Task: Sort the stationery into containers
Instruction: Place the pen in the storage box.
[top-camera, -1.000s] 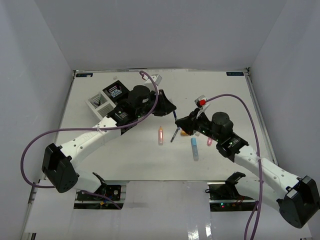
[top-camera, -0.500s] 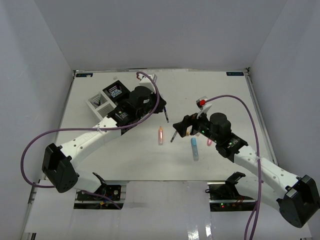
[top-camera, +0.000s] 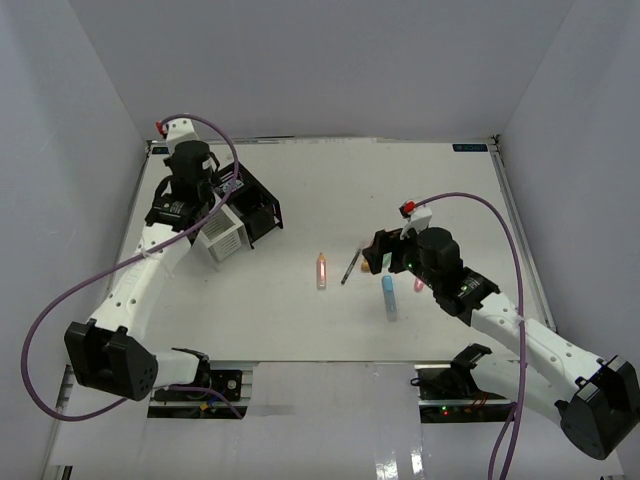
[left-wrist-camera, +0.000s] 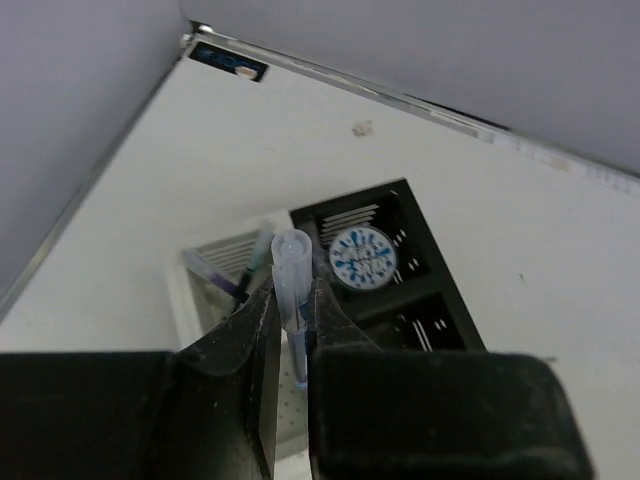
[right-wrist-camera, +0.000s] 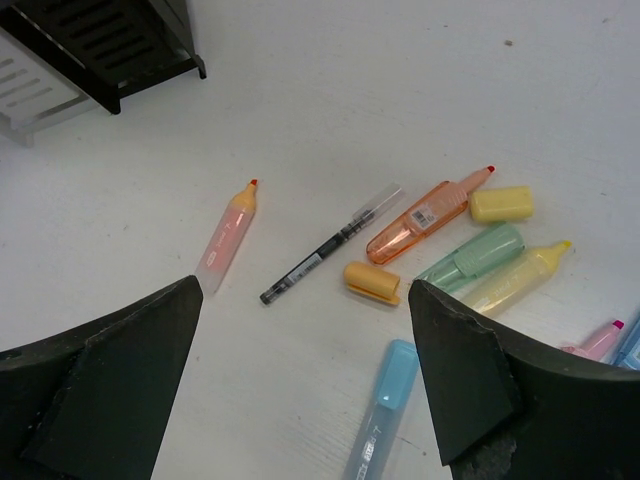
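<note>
From above, we see the left gripper hanging over the organiser at the far left of the table. A second ago it sat near the table's middle and its arm hid only the edge of that cluster. Its jaws are too small to read from here. The right gripper stands just beside the black pen, shifted a little to the right of where it was. The peach highlighter and blue highlighter lie as before. At the left wrist, the fingers are clamped on a pen with a frosted cap. It is held upright where the white compartment (other pens already lean in it) meets the black compartment, which holds the round blue-white tub. At the right wrist, the fingers stand wide apart and grip nothing, though they were closed a second ago. Between them lie the black pen, the peach highlighter, an uncapped orange highlighter and its orange cap. A green highlighter and yellow highlighter lie alongside.
</note>
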